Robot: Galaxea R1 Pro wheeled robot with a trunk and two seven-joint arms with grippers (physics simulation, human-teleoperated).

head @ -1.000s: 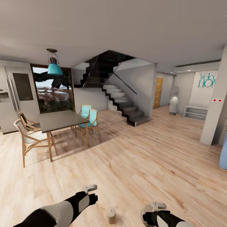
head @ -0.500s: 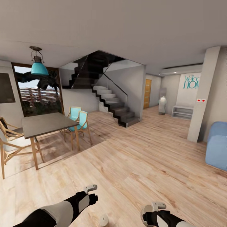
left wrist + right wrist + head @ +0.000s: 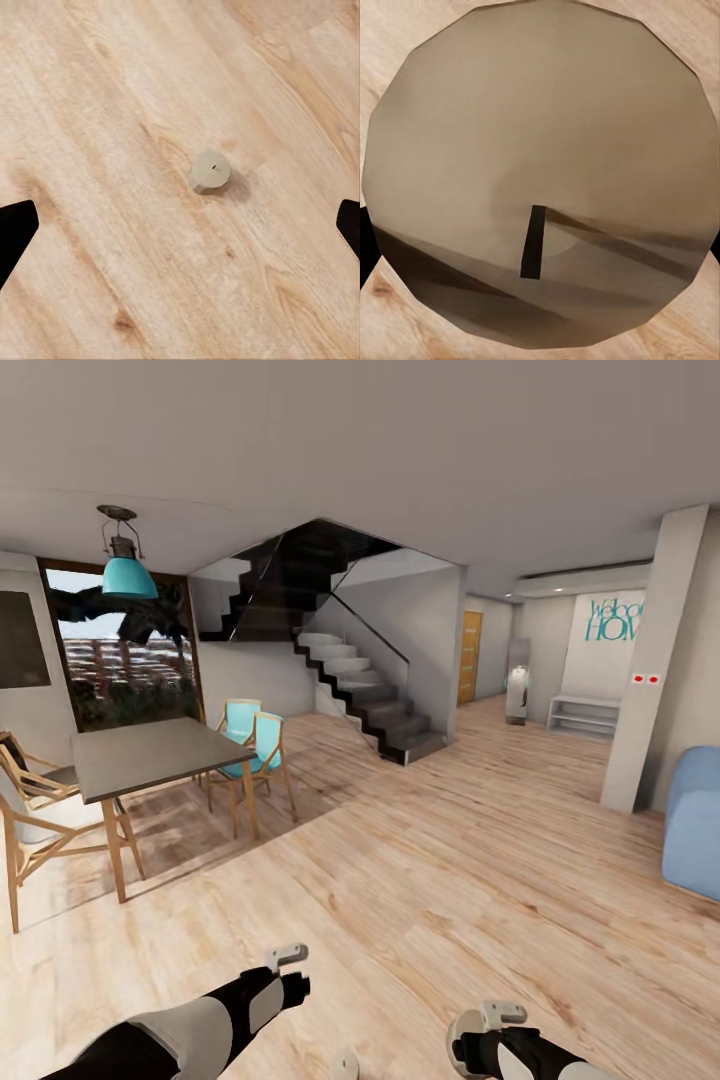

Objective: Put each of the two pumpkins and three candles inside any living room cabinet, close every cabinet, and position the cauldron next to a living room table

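Candle [image 3: 540, 172] seen close against the right gripper's camera, apparently clamped between its fingers – carrying step judged in hand – while another candle [image 3: 210, 169] stands on the wood floor [image 3: 450, 880] beneath the spread-open left gripper [image 3: 180, 225], the cabinet to be found next

The head view looks forward and slightly down from standing height across a wide wooden floor [image 3: 450, 880] toward a staircase [image 3: 350, 680] far off, with a dining set at its left and both arms at its lower edge. The left wrist view faces straight down at the same floor from some way above, taking in a small candle [image 3: 210, 169] that also peeks in at the head view's bottom edge between the arms. The right wrist view sits very close over another candle's top [image 3: 536, 172], floor showing just at the corners.
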